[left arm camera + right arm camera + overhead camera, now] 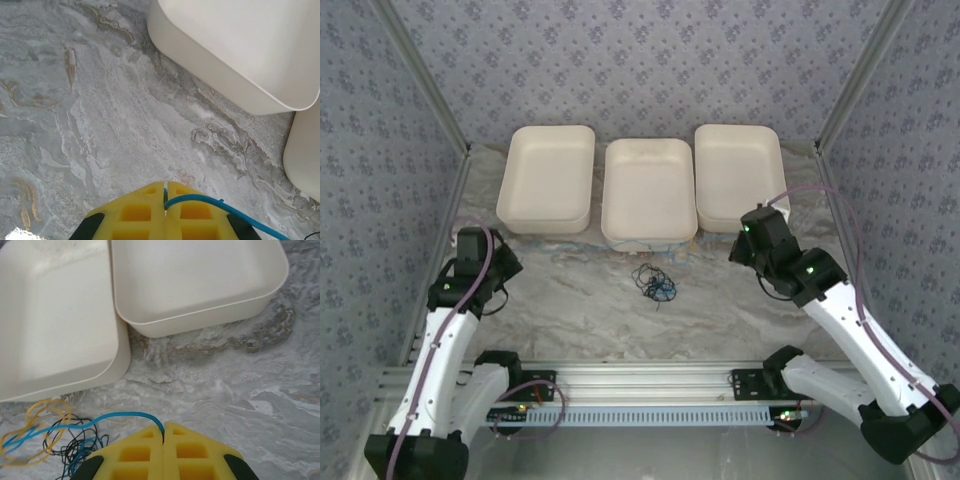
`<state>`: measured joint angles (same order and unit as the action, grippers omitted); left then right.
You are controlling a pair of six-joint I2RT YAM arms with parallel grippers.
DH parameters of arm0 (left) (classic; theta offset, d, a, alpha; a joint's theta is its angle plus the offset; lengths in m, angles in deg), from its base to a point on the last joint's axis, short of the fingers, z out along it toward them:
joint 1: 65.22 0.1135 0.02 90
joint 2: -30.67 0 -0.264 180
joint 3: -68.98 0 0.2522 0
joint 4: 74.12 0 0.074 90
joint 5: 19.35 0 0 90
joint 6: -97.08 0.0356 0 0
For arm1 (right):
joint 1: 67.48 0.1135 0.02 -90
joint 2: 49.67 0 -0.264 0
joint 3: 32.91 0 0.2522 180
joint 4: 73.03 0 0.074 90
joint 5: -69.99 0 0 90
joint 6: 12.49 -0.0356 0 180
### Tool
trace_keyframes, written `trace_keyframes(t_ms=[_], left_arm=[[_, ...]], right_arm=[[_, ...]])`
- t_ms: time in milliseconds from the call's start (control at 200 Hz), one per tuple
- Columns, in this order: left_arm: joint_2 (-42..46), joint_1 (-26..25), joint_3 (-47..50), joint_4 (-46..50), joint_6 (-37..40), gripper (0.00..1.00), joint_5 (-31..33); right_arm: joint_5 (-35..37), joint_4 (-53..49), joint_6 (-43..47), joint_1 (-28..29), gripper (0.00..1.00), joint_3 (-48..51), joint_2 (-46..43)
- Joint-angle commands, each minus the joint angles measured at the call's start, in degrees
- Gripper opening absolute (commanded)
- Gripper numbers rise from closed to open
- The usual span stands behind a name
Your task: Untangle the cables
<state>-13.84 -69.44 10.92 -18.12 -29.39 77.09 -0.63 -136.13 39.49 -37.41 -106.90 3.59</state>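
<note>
The cables (653, 281) lie in a small blue, yellow and black tangle on the marble table, in front of the middle tray. My left gripper (165, 184) is shut on a blue cable (240, 212) that runs off to the lower right. My right gripper (163, 426) is shut on a blue cable (120, 416) that curves left into the tangle, beside a yellow loop (47, 407) and black strands (65, 445). In the top view the left gripper (480, 250) is far left of the tangle. The right gripper (757, 238) is to its right.
Three empty white trays stand in a row at the back: left (548, 178), middle (648, 190) and right (738, 175). The left tray's wall (240, 50) is close ahead of my left gripper. Two trays (195, 280) (50, 315) lie ahead of my right gripper.
</note>
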Motion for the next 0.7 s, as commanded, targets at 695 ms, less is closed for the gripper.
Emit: trace_keyframes(t_ms=[695], left_arm=[[-0.13,6.28,-5.17,3.09,3.86,0.00,1.31]], right_arm=[[-8.99,-0.01,4.66,-24.73,0.00,3.62,0.93]])
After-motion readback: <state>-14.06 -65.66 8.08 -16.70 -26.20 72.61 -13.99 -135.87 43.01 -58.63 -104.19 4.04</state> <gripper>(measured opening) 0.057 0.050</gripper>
